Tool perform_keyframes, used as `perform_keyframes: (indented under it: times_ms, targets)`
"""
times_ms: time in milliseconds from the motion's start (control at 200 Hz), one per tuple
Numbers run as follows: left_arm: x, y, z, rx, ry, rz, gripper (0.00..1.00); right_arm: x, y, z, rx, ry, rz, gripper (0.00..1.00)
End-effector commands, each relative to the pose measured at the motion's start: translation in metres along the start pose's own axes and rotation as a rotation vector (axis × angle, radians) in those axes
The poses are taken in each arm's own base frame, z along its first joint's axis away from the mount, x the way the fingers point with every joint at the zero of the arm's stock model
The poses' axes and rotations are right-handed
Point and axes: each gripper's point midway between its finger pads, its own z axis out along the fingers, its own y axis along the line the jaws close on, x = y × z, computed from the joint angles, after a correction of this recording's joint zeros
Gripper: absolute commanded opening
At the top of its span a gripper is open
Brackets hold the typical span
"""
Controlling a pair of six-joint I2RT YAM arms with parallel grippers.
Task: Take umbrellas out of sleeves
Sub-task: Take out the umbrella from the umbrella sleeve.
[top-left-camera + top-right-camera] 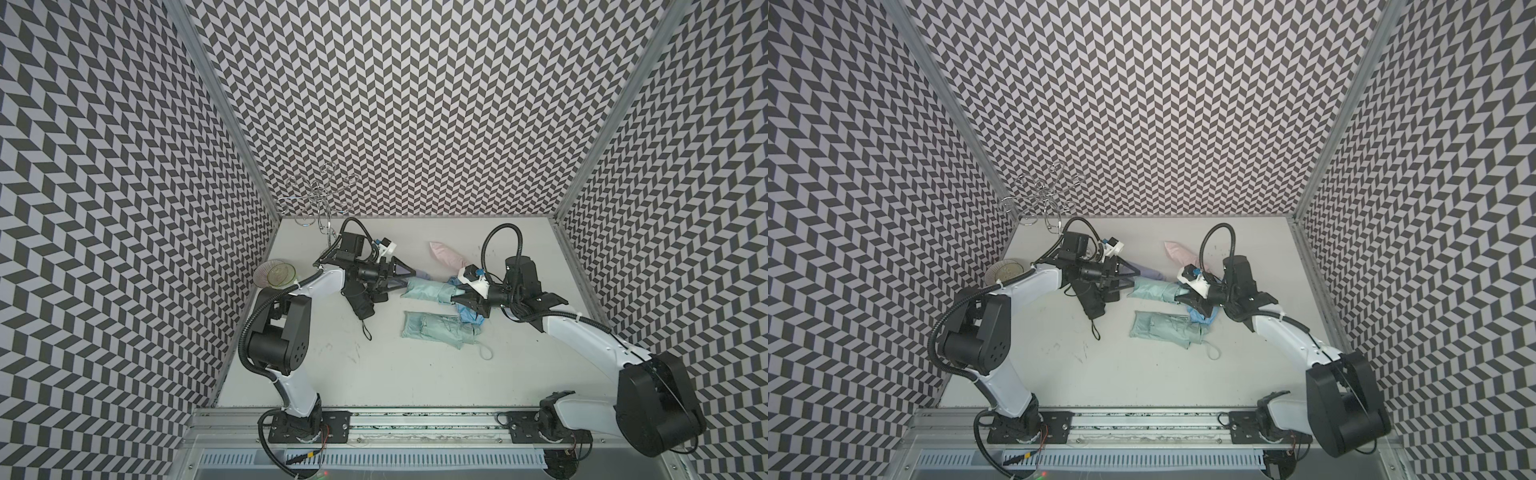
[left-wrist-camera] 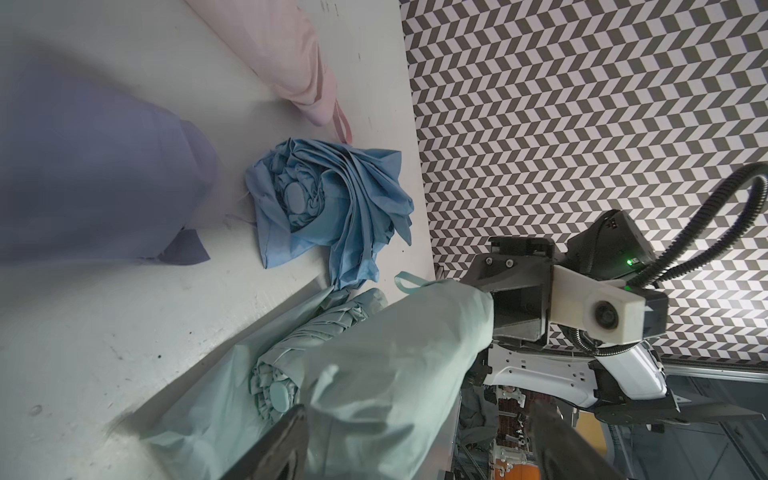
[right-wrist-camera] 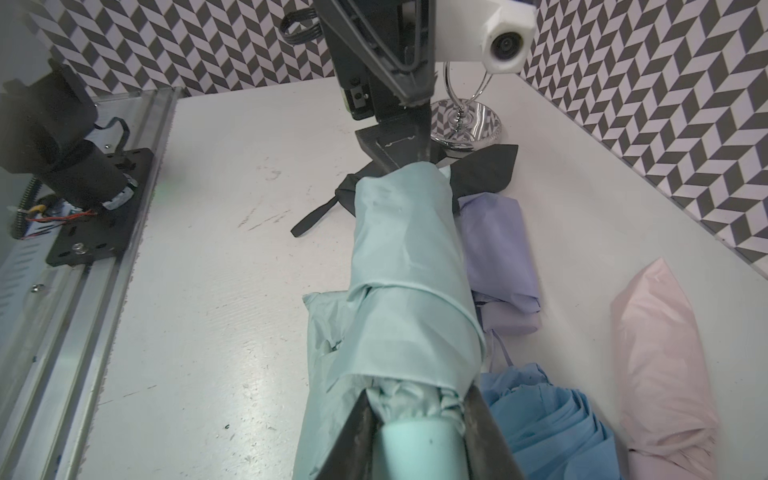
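Observation:
A mint green umbrella in its smooth mint sleeve (image 1: 428, 290) (image 3: 407, 257) hangs between my two arms. My right gripper (image 3: 417, 399) (image 1: 454, 299) is shut on the umbrella's mint handle (image 3: 415, 449), which sticks out of the sleeve's mouth. My left gripper (image 2: 419, 432) (image 1: 409, 280) is open, its fingers wide apart on either side of the sleeve's closed end (image 2: 395, 365). A bare, wrinkly mint umbrella (image 1: 440, 330) (image 2: 291, 365) lies nearer the front. A bare light blue umbrella (image 2: 328, 208) lies under my right gripper.
A smooth lilac bundle (image 3: 498, 249) and a smooth pink one (image 1: 446, 255) lie behind the held sleeve. A black umbrella (image 1: 361, 307) lies under my left wrist. A chrome stand (image 1: 320, 203) and clear cups (image 1: 276, 274) are at the back left.

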Motion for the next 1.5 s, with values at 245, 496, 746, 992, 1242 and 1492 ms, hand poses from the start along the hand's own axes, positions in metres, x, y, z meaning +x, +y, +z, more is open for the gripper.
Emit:
perform_keyframes:
  times_ms: [245, 496, 746, 992, 1242, 1492]
  targets:
    - [0.015, -0.010, 0.013, 0.051, 0.056, 0.027, 0.57, -0.025, -0.005, -0.008, 0.032, -0.054, -0.083, 0.00]
    - [0.023, -0.003, 0.022, 0.062, 0.091, -0.006, 0.53, -0.032, -0.007, -0.009, 0.038, -0.068, -0.085, 0.00]
    - [0.025, 0.007, 0.023, 0.031, 0.088, -0.037, 0.68, -0.032, -0.007, -0.010, 0.044, -0.066, -0.090, 0.00]
    - [0.026, 0.018, 0.021, -0.034, 0.090, -0.034, 0.74, -0.036, -0.008, -0.012, 0.048, -0.069, -0.097, 0.00]
    - [0.024, 0.034, 0.014, -0.132, 0.069, -0.032, 0.78, -0.039, -0.008, -0.013, 0.053, -0.071, -0.105, 0.00]
    - [0.024, 0.010, 0.019, -0.024, 0.076, -0.012, 0.74, -0.042, -0.002, -0.012, 0.035, -0.085, -0.105, 0.00]
